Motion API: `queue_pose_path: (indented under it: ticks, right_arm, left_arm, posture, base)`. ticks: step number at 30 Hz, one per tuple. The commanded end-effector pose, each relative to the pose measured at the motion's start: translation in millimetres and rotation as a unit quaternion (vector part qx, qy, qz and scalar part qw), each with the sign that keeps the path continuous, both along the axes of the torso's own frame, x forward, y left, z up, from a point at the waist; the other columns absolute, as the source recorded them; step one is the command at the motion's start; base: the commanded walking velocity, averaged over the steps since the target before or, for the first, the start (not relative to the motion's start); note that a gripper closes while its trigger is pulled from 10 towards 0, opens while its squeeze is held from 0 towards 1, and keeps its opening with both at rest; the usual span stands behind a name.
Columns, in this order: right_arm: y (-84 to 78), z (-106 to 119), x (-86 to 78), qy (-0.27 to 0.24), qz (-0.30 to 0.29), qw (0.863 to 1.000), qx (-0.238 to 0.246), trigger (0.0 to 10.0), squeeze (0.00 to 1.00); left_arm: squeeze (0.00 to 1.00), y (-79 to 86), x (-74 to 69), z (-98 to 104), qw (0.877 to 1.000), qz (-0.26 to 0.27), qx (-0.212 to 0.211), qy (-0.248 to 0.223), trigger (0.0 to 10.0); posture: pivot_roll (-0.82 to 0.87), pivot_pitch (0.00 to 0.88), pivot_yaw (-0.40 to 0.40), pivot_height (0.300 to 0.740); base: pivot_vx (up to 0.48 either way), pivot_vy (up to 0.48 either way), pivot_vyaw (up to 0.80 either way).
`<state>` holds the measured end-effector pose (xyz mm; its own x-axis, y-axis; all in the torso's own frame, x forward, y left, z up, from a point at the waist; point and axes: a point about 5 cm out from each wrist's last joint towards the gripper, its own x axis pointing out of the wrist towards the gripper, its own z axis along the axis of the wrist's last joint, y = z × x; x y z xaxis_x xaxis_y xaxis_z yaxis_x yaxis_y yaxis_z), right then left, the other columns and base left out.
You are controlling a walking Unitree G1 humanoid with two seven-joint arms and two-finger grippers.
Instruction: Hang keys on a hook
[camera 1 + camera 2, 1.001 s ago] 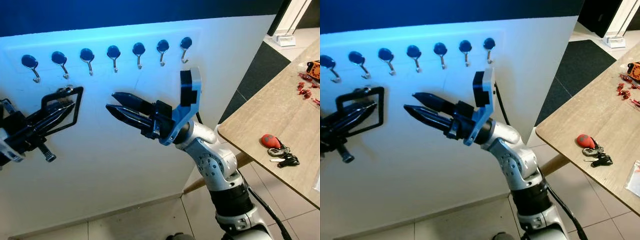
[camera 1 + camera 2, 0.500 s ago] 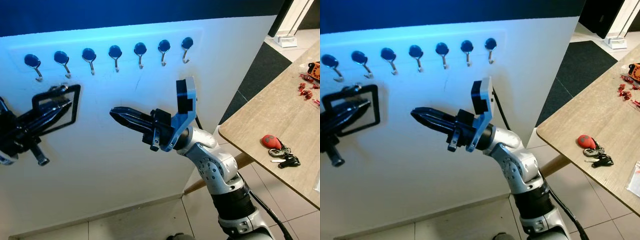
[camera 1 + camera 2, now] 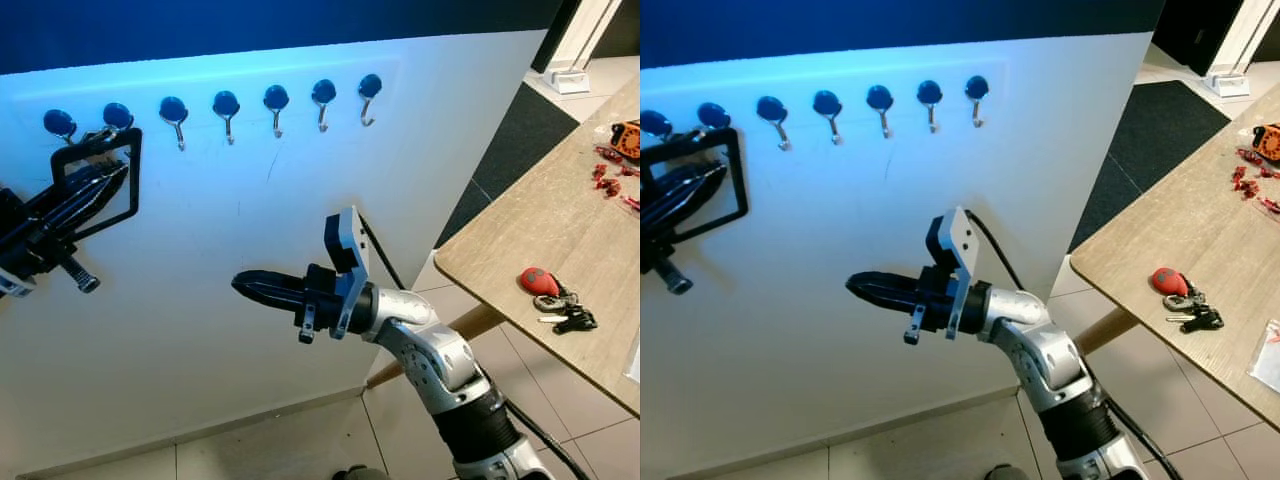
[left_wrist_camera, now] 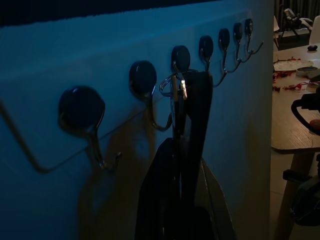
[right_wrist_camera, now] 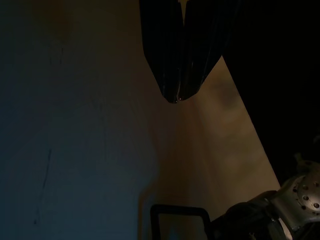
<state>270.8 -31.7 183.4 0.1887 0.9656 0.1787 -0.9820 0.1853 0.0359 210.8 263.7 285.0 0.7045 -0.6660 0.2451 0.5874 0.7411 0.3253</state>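
**Key ring raised to the hooks on the wall**

Against a white wall, in the left eye view, runs a row of seven dark-capped hooks [image 3: 225,110]. The left gripper [image 3: 105,178] is lifted to the two hooks farthest left, its fingers pressed together. A second ago it sat lower and well short of the row. The right gripper [image 3: 262,290], fingers closed on nothing, points at the bare wall; it has dropped lower and pulled away from the hooks. On the wooden table [image 3: 520,230] to the right lies another bunch of keys with a red fob [image 3: 556,298], untouched.

The right eye view shows the same scene, with the left gripper at the picture's left edge.

Along the left wrist view, the closed fingers [image 4: 190,130] pinch a black frame with a metal key ring [image 4: 172,85] at its top, which stands just in front of a hook's curved wire [image 4: 159,120]. I cannot tell whether ring and hook touch. To hang it well, the ring's opening should probably pass over the upturned tip and settle into the bend before the fingers let go.

The right wrist view is dark: closed fingertips [image 5: 176,75] before plain wall.
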Motion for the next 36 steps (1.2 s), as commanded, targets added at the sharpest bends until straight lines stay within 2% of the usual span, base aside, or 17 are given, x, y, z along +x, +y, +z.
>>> queue_pose_path:
  ticks: [1,9,18,20,21,22,23,25,27,28,29,31,32,33,35,36]
  right_arm:
    - [1.1,-7.0,-1.8,0.006,0.0,1.0,-0.007,10.0,0.0]
    - [2.9,-10.8,-0.2,0.003,-0.006,1.0,-0.013,10.0,0.0]
    - [3.7,-15.0,1.3,0.005,-0.011,1.0,-0.02,10.0,0.0]
    - [2.9,-25.0,0.6,0.009,-0.013,0.999,-0.041,10.0,0.0]
    - [0.3,-41.7,0.6,0.019,-0.019,0.996,-0.081,10.0,0.0]
    - [0.3,-41.7,0.6,0.019,-0.019,0.996,-0.081,10.0,0.0]
    - [-2.7,-59.1,-2.1,0.022,-0.014,0.991,-0.128,10.0,0.0]
    - [-7.6,-80.5,-7.7,0.032,-0.002,0.983,-0.18,10.0,0.0]
    - [-12.6,-98.3,-12.6,0.05,0.003,0.975,-0.217,10.0,0.0]
    - [-12.6,-98.3,-12.6,0.05,0.003,0.975,-0.217,10.0,0.0]
    - [-22.2,-125.9,-19.9,0.074,0.006,0.958,-0.277,10.0,0.0]
    - [-30.7,-145.0,-25.6,0.086,0.007,0.943,-0.321,10.0,0.0]
    - [-43.8,-168.2,-29.0,0.1,-0.017,0.92,-0.379,10.0,0.0]
    - [-43.8,-168.2,-29.0,0.1,-0.017,0.92,-0.379,10.0,0.0]
    - [-58.6,-189.9,-33.9,0.142,-0.051,0.898,-0.413,10.0,0.0]
    - [-68.9,-203.6,-38.8,0.161,-0.07,0.881,-0.439,10.0,0.0]
  left_arm:
    - [0.0,4.3,-1.3,0.9,1.0,0.008,0.012,0.004,10.0]
    - [0.0,-5.9,0.6,-17.2,0.998,-0.032,0.001,0.045,10.0]
    - [0.0,-11.1,4.4,-24.9,0.998,-0.044,-0.007,0.054,10.0]
    - [0.0,-13.1,6.3,-25.2,0.997,-0.048,-0.01,0.053,10.0]
    - [0.0,-15.5,8.7,-24.7,0.997,-0.051,-0.015,0.051,10.0]
    - [0.0,-15.5,8.7,-24.7,0.997,-0.051,-0.015,0.051,10.0]
    - [0.0,-17.3,10.3,-24.3,0.997,-0.053,-0.017,0.049,10.0]
    - [0.0,-18.9,12.0,-23.8,0.997,-0.054,-0.019,0.047,10.0]
    - [0.0,-20.0,13.1,-23.3,0.997,-0.055,-0.021,0.045,10.0]
    - [0.0,-20.0,13.1,-23.3,0.997,-0.055,-0.021,0.045,10.0]
    - [0.0,-20.7,13.8,-22.9,0.997,-0.057,-0.021,0.044,10.0]
    - [0.0,-21.1,14.3,-22.6,0.997,-0.058,-0.021,0.043,10.0]
    - [0.0,-21.4,14.5,-22.1,0.997,-0.059,-0.021,0.042,10.0]
    - [0.0,-21.4,14.5,-22.1,0.997,-0.059,-0.021,0.042,10.0]
    - [0.0,-21.2,15.3,-21.8,0.997,-0.058,-0.021,0.041,10.0]
    - [0.0,-21.2,15.8,-21.7,0.997,-0.058,-0.022,0.04,10.0]
  posture:
    - [0.0,0.092,-0.011,0.74]
    - [0.0,0.09,-0.014,0.74]
    - [0.0,0.086,-0.014,0.74]
    - [0.0,0.085,-0.013,0.74]
    - [0.0,0.085,-0.013,0.74]
    - [0.0,0.085,-0.013,0.74]
    - [-0.01,0.088,-0.01,0.74]
    - [-0.01,0.089,-0.007,0.74]
    - [-0.01,0.091,-0.006,0.74]
    - [-0.01,0.091,-0.006,0.74]
    - [-0.01,0.092,-0.004,0.74]
    - [-0.01,0.09,-0.002,0.74]
    - [-0.01,0.092,-0.004,0.74]
    - [-0.01,0.092,-0.004,0.74]
    - [-0.02,0.09,-0.001,0.74]
    - [-0.02,0.091,-0.003,0.74]
  base:
    - [0.0,0.0,0.0]
    - [0.0,0.0,0.0]
    - [0.0,0.0,0.0]
    - [0.0,0.0,0.0]
    - [0.0,0.0,0.0]
    - [0.0,0.0,0.0]
    - [0.0,0.0,0.0]
    - [0.0,0.0,0.0]
    - [0.0,0.0,0.0]
    - [0.0,0.0,0.0]
    - [0.0,0.0,0.0]
    - [0.0,0.0,0.0]
    - [0.0,0.0,0.0]
    - [0.0,0.0,0.0]
    - [0.0,0.0,0.0]
    - [0.0,0.0,0.0]
